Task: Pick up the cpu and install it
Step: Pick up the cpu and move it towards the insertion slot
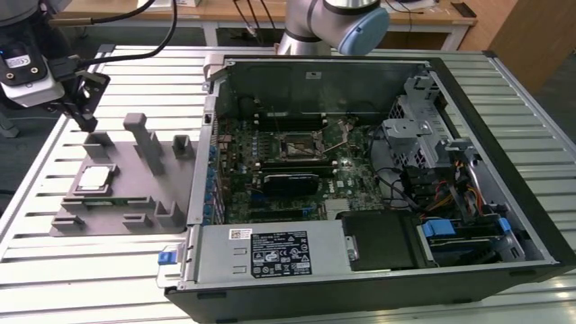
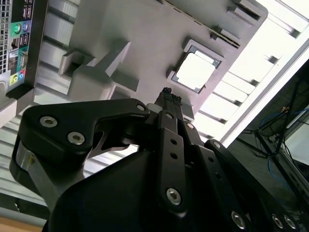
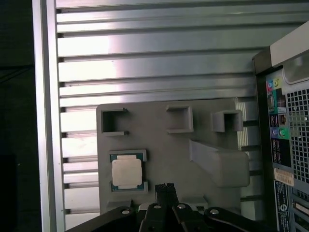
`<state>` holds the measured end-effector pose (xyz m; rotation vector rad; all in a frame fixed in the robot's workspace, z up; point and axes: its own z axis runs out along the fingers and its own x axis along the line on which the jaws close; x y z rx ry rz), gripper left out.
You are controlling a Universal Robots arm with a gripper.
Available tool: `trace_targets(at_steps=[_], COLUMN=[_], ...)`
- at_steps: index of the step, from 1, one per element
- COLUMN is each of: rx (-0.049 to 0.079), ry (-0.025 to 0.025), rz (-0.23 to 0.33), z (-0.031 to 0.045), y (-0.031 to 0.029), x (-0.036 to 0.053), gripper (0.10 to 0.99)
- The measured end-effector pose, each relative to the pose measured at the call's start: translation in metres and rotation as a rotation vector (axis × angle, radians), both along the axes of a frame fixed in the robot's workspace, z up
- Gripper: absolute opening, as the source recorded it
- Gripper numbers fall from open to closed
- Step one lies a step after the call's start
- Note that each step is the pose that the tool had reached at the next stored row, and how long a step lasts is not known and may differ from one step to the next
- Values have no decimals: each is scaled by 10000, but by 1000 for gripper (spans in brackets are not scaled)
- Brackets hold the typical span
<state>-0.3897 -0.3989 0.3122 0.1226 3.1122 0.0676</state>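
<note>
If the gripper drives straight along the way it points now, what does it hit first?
Likely the grey fixture plate, just beside the cpu rather than on it: in the first wrist view the tips of the shut gripper sit off the chip's edge. Depth is unclear.

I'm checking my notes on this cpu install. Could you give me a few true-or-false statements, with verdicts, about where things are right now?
1. The cpu lies in a recess of the grey fixture. True.
2. The gripper holds the cpu. False: the gripper is shut on nothing and hangs above the fixture, apart from the cpu.
3. The computer case is open, with its motherboard showing. True.
4. The fixture stands on the exterior view's right of the case. False: it stands on the exterior view's left.
</note>
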Motion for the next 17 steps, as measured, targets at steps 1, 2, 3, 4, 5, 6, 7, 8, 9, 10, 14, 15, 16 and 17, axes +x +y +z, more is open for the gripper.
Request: trace_targets(at_steps=[1,2,3,4,5,6,7,8,9,10,14,15,16,17], rx=[0,0,0,-1,0,0,-1,-1,-1,-1,0,-1,-1,-1], ry=[-1,-1,0,1,0,1,2,2,3,2,1,2,2,2], rz=[0,0,0,0,0,0,0,0,0,0,-1,-1,0,0], z=[-12,-24,-37,-50,-65,-81,-95,-111,-126,-142,-203,-217,-232,-246], y=[0,0,0,0,0,0,0,0,0,0,0,0,0,0], x=[-10,-20,-29,-39,-47,-56,-66,-75,-87,-98,-161,-178,-195,-211], gripper=[106,106,106,106,106,106,106,106,106,106,106,106,106,106])
